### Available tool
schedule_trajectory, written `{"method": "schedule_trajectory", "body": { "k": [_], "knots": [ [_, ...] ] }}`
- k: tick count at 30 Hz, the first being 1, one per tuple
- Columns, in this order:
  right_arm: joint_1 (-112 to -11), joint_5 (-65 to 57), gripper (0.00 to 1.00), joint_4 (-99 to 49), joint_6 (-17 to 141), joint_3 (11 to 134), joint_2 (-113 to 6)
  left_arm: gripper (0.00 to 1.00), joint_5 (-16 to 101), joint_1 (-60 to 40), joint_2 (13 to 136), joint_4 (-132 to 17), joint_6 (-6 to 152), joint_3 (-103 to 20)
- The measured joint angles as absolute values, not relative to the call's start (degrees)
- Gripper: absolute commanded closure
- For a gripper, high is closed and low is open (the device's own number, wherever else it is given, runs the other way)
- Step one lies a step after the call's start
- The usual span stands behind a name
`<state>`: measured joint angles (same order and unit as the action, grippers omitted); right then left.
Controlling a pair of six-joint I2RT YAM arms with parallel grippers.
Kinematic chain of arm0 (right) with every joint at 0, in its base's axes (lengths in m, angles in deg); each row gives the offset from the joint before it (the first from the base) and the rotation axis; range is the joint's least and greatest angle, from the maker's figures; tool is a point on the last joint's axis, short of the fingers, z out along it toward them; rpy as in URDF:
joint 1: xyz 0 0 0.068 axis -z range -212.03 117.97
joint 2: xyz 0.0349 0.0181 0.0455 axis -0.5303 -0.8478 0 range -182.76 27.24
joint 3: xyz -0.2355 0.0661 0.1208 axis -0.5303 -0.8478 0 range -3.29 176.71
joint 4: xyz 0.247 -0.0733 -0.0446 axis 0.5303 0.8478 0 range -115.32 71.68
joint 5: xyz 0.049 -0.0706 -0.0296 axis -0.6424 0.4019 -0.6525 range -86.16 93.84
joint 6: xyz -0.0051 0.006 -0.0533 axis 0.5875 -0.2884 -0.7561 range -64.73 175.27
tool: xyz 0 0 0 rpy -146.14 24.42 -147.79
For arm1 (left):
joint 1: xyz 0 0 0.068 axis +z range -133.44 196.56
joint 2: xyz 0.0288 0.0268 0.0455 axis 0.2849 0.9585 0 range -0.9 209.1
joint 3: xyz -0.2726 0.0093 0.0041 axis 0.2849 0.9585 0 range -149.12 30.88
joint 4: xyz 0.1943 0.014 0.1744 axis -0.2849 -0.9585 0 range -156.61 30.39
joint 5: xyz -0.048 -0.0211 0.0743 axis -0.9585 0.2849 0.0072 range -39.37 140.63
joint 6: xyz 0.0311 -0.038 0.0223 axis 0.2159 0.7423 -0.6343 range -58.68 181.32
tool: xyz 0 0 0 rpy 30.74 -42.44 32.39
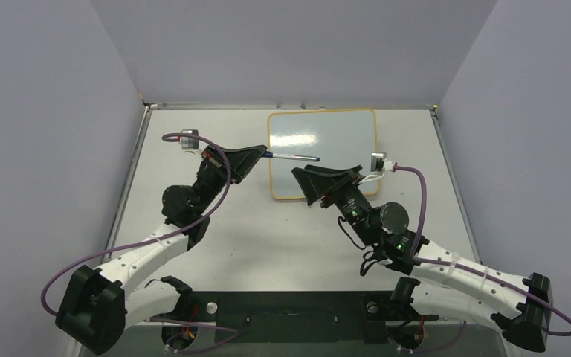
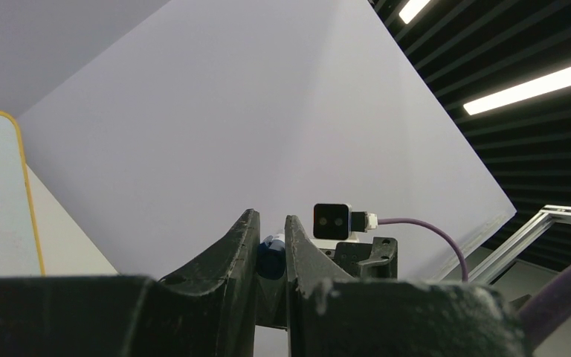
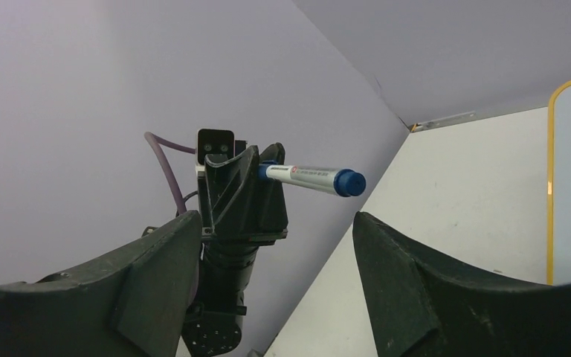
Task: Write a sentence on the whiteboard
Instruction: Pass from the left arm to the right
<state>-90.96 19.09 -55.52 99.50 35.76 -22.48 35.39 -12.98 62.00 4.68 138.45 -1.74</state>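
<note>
Top external view shows a pale table with the whiteboard lying flat toward its 12 o'clock edge, a little to the 1 o'clock side. The board has a yellow-orange frame and a glossy white face.

The left arm reaches in from 7 o'clock and the right arm from 5 o'clock.

The right gripper sits over the board's near edge at about 6 o'clock of it. Its jaws stand wide apart with nothing between them, and the right wrist view looks through that gap at the other gripper.

The left gripper hangs just beside the board's 9 o'clock edge. Its jaws are clamped together on a marker, pinched at one end. The white barrel sticks out toward 3 o'clock across the board's face. From the right wrist view the marker's far end is blue and free in the air. In the left wrist view the fingers squeeze the marker's blue butt between them.
</note>
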Motion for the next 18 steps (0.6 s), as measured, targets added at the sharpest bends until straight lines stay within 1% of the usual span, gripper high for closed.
{"method": "schedule_trajectory", "body": {
  "k": [4,12,14,15,18],
  "knots": [
    [-90.5,18.1,0.39,-55.5,100.0,37.1,-24.0,1.0,35.5,-14.0,61.9,4.7,137.6,-1.7],
    [-88.1,15.3,0.47,-55.5,101.4,40.5,-28.7,1.0,35.3,-14.5,61.1,5.1,137.1,-1.1],
    [-87.0,14.1,0.52,-55.5,101.7,41.0,-29.8,1.0,34.8,-14.5,61.0,5.1,137.1,-0.9],
    [-86.7,13.6,0.56,-55.5,101.9,41.1,-30.2,1.0,34.5,-14.5,61.0,5.1,137.1,-0.9],
    [-85.6,10.9,0.61,-55.4,102.5,42.3,-32.3,1.0,33.5,-14.5,61.0,5.4,137.1,-0.8]
  ]
}}
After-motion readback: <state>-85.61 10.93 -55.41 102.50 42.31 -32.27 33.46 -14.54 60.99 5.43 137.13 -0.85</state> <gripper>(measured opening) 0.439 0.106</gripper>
